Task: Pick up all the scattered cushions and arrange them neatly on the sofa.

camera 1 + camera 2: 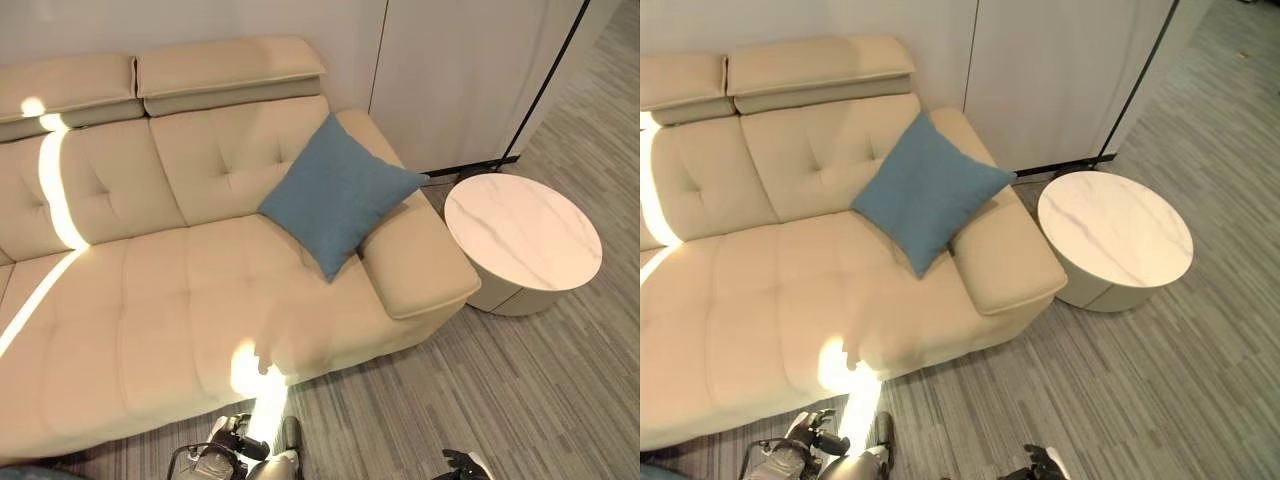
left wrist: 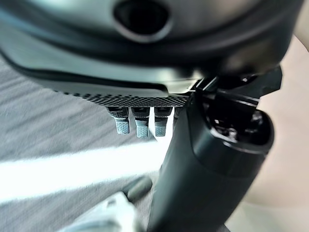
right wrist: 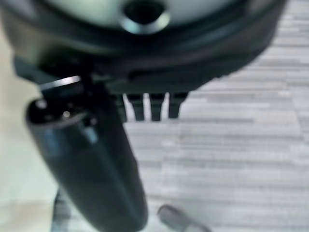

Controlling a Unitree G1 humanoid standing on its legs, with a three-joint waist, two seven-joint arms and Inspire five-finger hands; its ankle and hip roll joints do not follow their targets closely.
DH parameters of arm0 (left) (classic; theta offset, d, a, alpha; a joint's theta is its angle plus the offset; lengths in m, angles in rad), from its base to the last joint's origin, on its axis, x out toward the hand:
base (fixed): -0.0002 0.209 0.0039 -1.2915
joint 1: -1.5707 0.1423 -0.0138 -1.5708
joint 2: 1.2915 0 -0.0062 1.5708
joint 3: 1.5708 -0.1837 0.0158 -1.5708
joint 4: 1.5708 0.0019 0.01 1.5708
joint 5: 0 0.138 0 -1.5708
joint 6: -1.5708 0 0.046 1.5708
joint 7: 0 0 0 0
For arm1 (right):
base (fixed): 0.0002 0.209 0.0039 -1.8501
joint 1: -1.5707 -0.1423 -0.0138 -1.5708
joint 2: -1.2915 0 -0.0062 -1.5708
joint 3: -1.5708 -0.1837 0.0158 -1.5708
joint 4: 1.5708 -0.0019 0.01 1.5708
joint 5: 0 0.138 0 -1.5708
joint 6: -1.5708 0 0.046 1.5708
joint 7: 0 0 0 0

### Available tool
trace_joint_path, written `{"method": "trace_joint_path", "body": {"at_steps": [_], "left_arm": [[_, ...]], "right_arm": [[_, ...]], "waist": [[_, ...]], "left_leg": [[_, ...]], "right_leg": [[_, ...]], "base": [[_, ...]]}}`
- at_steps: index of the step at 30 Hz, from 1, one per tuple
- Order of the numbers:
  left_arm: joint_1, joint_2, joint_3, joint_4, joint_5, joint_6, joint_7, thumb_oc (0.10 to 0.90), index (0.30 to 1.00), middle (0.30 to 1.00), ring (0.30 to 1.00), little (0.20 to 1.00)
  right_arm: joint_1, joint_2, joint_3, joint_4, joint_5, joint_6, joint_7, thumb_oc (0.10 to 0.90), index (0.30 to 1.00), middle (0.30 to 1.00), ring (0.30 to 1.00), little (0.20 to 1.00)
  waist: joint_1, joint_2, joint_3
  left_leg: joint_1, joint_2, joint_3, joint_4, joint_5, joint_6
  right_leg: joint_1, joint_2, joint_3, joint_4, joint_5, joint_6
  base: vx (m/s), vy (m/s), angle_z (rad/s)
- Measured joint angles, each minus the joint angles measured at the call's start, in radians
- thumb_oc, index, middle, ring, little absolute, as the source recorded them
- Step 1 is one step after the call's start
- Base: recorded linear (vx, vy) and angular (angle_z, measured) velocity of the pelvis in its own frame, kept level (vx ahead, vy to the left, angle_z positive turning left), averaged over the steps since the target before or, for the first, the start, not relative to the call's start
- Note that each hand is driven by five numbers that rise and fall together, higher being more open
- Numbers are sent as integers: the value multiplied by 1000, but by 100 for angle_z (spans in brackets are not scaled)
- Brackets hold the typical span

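Here, a blue cushion (image 1: 338, 192) stands on one corner on the beige sofa (image 1: 150, 300), at the sofa's right end. It leans back against the backrest, and its right corner lies over the wide armrest (image 1: 420, 262). The cushion is tilted like a diamond, with its lower corner touching the seat.

Just beside the armrest, to the right, there is a round side table with a pale marbled top. It stands on the grey striped carpet (image 1: 480, 390), close to the sofa but apart from it. Behind the side table and the sofa there is a white wall (image 1: 450, 70) with a dark strip that runs down to the floor.

Bright bands of sunlight lie across the left part of the backrest and the seat, and one more patch lies on the front edge of the seat.

The left hand (image 2: 145, 123) hangs low before the sofa, over the carpet. Its fingers are straight and relaxed and it holds nothing. The right hand (image 3: 149, 106) hangs also low over the carpet, with its fingers straight, and it is empty as well. Both hands are well apart from the cushion.
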Motion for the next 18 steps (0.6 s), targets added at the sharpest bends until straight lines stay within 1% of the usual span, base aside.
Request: {"method": "trace_joint_path", "body": {"at_steps": [1, 2, 4, 5, 6, 7, 8, 9, 10, 11, 12, 13, 14, 16, 17, 18], "left_arm": [[-3, 5, 0, 3, 0, 6, -2, 800, 900, 900, 900, 900], [-2, 19, -4, 4, 0, 7, -2, 800, 900, 900, 900, 900], [1, 45, -29, 5, 0, 6, -1, 800, 900, 900, 900, 900], [7, 66, -33, 4, -1, 5, 0, 800, 900, 900, 900, 900], [11, 69, -34, 4, -1, 5, 0, 800, 900, 900, 900, 900], [10, 61, -38, 18, -1, 7, 0, 800, 900, 900, 900, 900], [9, 58, -35, 34, -1, 7, -1, 800, 900, 900, 900, 900], [10, 55, -35, 47, -1, 7, -1, 800, 900, 900, 900, 900], [11, 51, -32, 58, 0, 9, -1, 800, 900, 900, 900, 900], [11, 46, -31, 66, 0, 10, -2, 800, 900, 900, 900, 900], [12, 39, -31, 72, 0, 9, -2, 800, 900, 900, 900, 900], [14, 36, -31, 71, 0, 8, -2, 800, 900, 900, 900, 900], [23, 32, -31, 66, 0, 4, -2, 800, 900, 900, 900, 900], [39, 26, -29, 63, 0, 4, -1, 800, 900, 900, 900, 900], [60, 16, -27, 61, 0, 4, 0, 800, 900, 900, 900, 900], [51, 15, -25, 63, 0, 5, -1, 800, 900, 900, 900, 900]], "right_arm": [[-7, 4, 0, 3, 0, 13, 13, 800, 900, 900, 900, 900], [-12, 1, -4, -1, 2, 13, 21, 800, 900, 900, 900, 900], [-19, -7, -18, -18, 5, 3, 19, 800, 900, 900, 900, 900], [-36, -7, -18, -34, 10, 4, 21, 800, 900, 900, 900, 900], [-38, -7, -19, -34, 10, 3, 20, 800, 900, 900, 900, 900], [-61, -10, -20, -31, 14, 6, 21, 800, 900, 900, 900, 900], [-66, -12, -20, -36, 14, 4, 21, 800, 900, 900, 900, 900], [-68, -9, -20, -38, 18, 3, 21, 800, 900, 900, 900, 900], [-68, -7, -20, -38, 23, 4, 21, 800, 900, 900, 900, 900], [-68, -6, -20, -40, 24, 4, 22, 800, 900, 900, 900, 900], [-60, -5, -20, -42, 23, 4, 22, 800, 900, 900, 900, 900], [-53, -3, -20, -38, 23, 8, 23, 800, 900, 900, 900, 900], [-33, 0, -20, -31, 23, 17, 23, 800, 900, 900, 900, 900], [-7, 1, -20, -31, 23, 20, 23, 800, 900, 900, 900, 900], [-7, -5, -21, -28, 23, 24, 22, 800, 900, 900, 900, 900], [0, -5, -24, -31, 26, 24, 23, 800, 900, 900, 900, 900]], "waist": [[0, -4, -3], [3, 3, -4], [2, -7, -9], [10, -14, -12], [11, -13, -11], [22, -3, -4], [18, -2, -3], [14, -3, -1], [5, -10, 0], [-3, -15, 2], [-12, -13, 4], [-11, -24, 1], [-14, -29, 3], [-18, -22, 3], [-25, 13, -2], [-32, 11, -2]], "left_leg": [[26, -11, 2, -20, -4, 5], [50, -13, 0, -24, -16, 26], [65, -20, -12, -24, -25, 27], [99, -23, -16, -22, -43, 36], [107, -24, -20, -21, -52, 36], [125, -20, -30, -19, -97, 30], [128, -15, -31, -21, -103, 24], [134, -15, -32, -30, -107, 18], [142, -15, -41, -30, -113, 11], [152, -14, -59, -30, -119, 4], [163, -14, -73, -29, -128, -2], [174, -15, -81, -30, -133, -5], [201, -12, -102, -29, -152, -19], [232, 10, -119, -21, -171, -51], [237, 61, -132, -5, -188, -80], [221, 73, -149, 44, -196, -91]], "right_leg": [[-18, -12, -2, 64, -20, 27], [-128, -34, -6, 320, -59, 76], [-247, -62, -6, 539, -78, 103], [-356, -92, -23, 601, -79, 104], [-372, -97, -21, 588, -78, 102], [-406, -123, -52, 418, -53, 43], [-417, -114, -28, 262, -10, 42], [-439, -109, 12, 151, 44, 49], [-449, -103, 43, 69, 105, 57], [-443, -95, 74, 7, 151, 64], [-440, -87, 102, -56, 202, 62], [-435, -84, 113, -76, 231, 55], [-408, -82, 112, -76, 280, 37], [-366, -69, 83, -97, 390, 16], [-318, -24, 58, -127, 387, -3], [-285, -18, 34, -156, 389, -15]], "base": [[135, 82, -2], [124, 60, 1], [123, 14, 27], [231, -77, 42], [370, -154, 20], [343, -187, 3], [298, -171, -6], [220, -137, 8], [198, -143, 20], [190, -170, 39], [183, -190, 42], [120, -134, 49], [134, -146, 42], [214, -325, 38], [163, -316, 42], [73, -223, 49]]}}
